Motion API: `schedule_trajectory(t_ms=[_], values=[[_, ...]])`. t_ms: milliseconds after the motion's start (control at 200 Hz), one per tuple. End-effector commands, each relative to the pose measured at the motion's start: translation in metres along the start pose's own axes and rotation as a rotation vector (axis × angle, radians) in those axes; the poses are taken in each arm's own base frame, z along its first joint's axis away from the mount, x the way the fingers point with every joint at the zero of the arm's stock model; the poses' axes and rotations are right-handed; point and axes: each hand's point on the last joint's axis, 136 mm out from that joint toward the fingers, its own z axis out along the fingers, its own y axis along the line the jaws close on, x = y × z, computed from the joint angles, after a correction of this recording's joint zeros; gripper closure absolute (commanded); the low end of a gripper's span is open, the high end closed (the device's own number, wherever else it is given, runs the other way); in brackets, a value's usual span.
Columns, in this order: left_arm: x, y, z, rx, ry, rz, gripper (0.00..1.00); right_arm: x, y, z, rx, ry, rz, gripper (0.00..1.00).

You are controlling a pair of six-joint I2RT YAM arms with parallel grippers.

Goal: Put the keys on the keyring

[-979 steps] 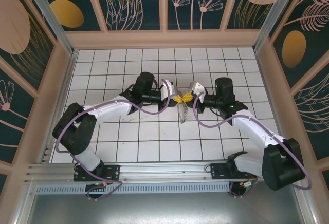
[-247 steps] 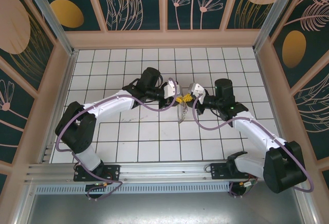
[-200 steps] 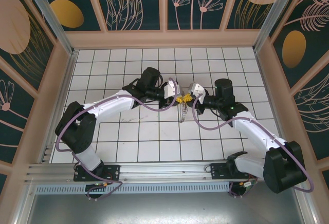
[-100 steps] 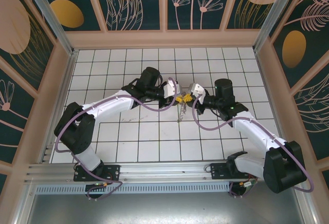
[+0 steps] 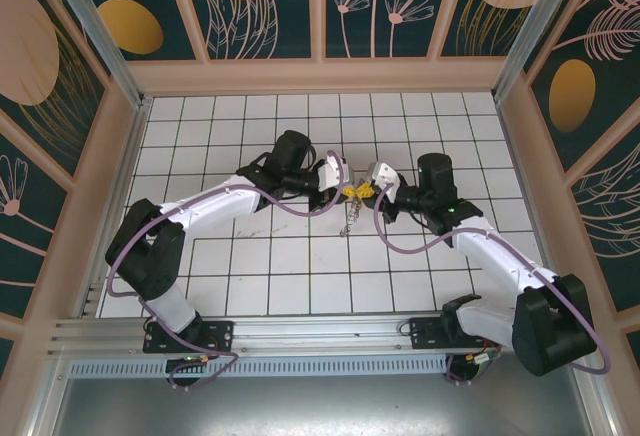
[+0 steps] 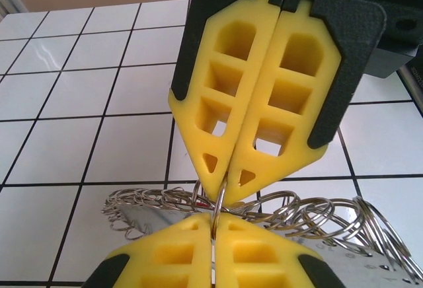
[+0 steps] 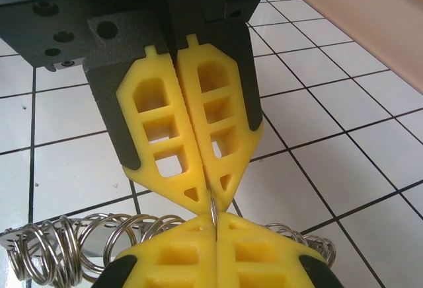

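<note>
1. My right tool has just squeezed the last bit shut. A few seconds ago its jaws stood slightly apart; now they are clenched on a thin wire loop of the keyring [image 5: 346, 218]
2. My left tool has stayed shut. It is clamped on the same loop, tip to tip against the right one, so both hold the wire at almost one spot
3. I take this to mean the ring is now fixed from two sides and could be pried or steadied for threading. None of the keys sit at the pinch
4. The keyring hangs from that pinch over the middle of the tiled tabletop [image 5: 250, 256]. Whether its lower end touches the tiles I cannot tell
5. Seen from above, the bunch has turned from a broad face to a narrow strip. Its long axis runs from the pinch toward my bases, with the lower end leaning a little to my left. From the wrists its loops [image 6: 297, 212] fan out to both sides under the fingertips
</note>
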Motion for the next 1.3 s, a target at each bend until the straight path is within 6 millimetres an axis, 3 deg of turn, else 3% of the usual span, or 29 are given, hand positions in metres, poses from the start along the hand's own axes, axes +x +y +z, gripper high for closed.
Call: schedule_trajectory(t_ms=[0, 365, 485, 551, 596, 761, 1041, 1296], values=[[-0.014, -0.003, 0.001, 0.038, -0.033, 0.014, 0.89, -0.013, 0.002, 0.0, -0.024, -0.05, -0.04, 1.0], [-0.02, -0.004, 0.002, 0.061, -0.051, 0.016, 0.84, -0.012, 0.006, 0.002, -0.054, -0.049, -0.031, 1.0], [-0.019, -0.005, 0.002, 0.063, -0.049, 0.016, 0.9, -0.01, 0.007, 0.002, -0.058, -0.045, -0.031, 1.0], [-0.019, -0.006, 0.002, 0.068, -0.051, 0.015, 1.0, -0.009, 0.006, 0.002, -0.053, -0.041, -0.031, 1.0], [-0.018, -0.006, 0.003, 0.067, -0.052, 0.016, 1.0, -0.009, 0.005, 0.002, -0.047, -0.038, -0.035, 1.0], [-0.026, -0.006, -0.004, 0.04, -0.103, 0.025, 1.0, -0.002, 0.001, -0.002, -0.012, -0.029, -0.031, 0.88], [-0.053, -0.019, -0.024, 0.095, -0.286, 0.035, 1.0, 0.008, 0.0, -0.006, -0.027, -0.047, 0.02, 0.81], [-0.057, -0.024, -0.023, 0.144, -0.329, 0.01, 1.0, -0.006, -0.002, -0.006, -0.045, -0.108, 0.018, 0.94]])
